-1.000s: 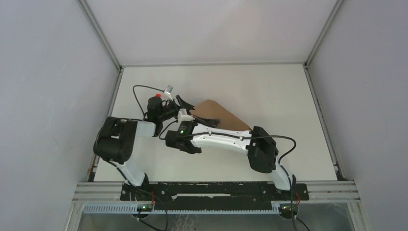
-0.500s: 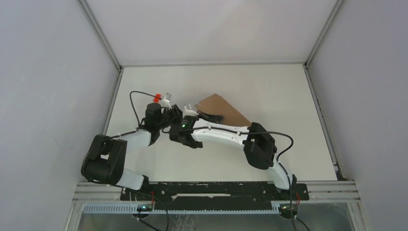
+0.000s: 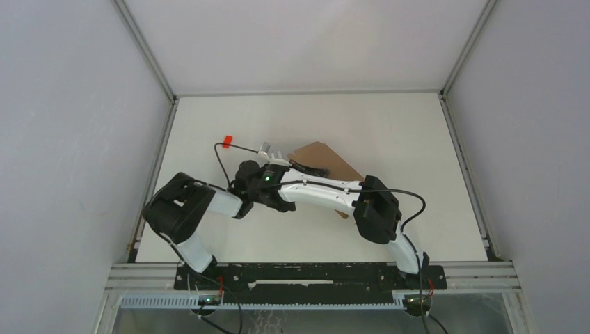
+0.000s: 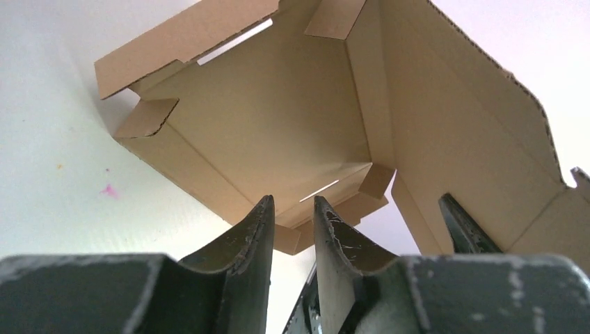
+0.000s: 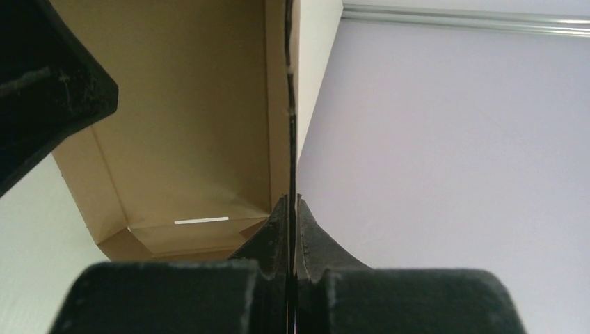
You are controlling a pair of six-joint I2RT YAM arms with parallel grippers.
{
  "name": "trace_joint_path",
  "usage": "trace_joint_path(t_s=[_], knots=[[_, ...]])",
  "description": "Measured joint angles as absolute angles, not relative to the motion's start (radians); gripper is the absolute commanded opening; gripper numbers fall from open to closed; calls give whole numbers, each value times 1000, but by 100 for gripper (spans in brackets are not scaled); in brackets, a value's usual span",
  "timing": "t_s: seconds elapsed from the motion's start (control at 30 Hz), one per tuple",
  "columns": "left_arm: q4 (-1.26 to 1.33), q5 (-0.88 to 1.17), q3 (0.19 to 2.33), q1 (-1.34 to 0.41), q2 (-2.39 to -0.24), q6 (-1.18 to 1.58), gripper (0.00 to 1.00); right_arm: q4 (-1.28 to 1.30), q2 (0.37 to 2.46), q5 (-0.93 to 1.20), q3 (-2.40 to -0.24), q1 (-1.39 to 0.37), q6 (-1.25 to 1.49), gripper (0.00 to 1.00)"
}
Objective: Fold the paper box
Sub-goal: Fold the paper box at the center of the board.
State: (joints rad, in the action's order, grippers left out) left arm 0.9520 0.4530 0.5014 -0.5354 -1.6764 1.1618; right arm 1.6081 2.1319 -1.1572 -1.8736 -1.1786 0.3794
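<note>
Change since a second ago: the left arm (image 3: 202,202) has swung inward, and its wrist is now tucked against the wrist of the right arm (image 3: 323,191). The paper box (image 3: 327,158) has barely shifted.

Wrist views, nearest first:
- Left gripper (image 4: 292,203): the fingers stand a narrow gap apart with white table showing through, and nothing is between them. The tips sit just short of the box's near corner.
- Right gripper (image 5: 292,202): clamped tight on the thin edge of one raised box wall (the edge runs straight up out of the jaws).

Box: brown cardboard, partly erected, with its open side facing the left wrist camera. Side walls angle up around the base panel, a small corner tab (image 4: 147,117) is bent inward, and one wall has a slit (image 4: 236,42).

Top view: the box lies mid-table just to the right of both wrists, with one corner poking out below the right forearm. Beyond it is the white table (image 3: 389,132), then the grey back wall (image 3: 299,42).
</note>
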Motion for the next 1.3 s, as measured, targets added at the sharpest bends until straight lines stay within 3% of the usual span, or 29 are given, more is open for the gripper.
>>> trace_joint_path(t_s=[0.1,0.33,0.83,1.3], knots=[[1008,420,501,-551,-1708,1206,34,1634,2132,-1147,-1874,-1177,376,0],[1018,331,490,-600,-1679,1232,57,1644,2118,-1130,-1874,-1166,379,0],[947,60,461,-638,-1549,1259,52,1647,2088,-1108,-1907,-1177,395,0],[1081,-230,297,-708,-1534,1334,63,1646,2066,-1019,-1864,-1216,356,0]])
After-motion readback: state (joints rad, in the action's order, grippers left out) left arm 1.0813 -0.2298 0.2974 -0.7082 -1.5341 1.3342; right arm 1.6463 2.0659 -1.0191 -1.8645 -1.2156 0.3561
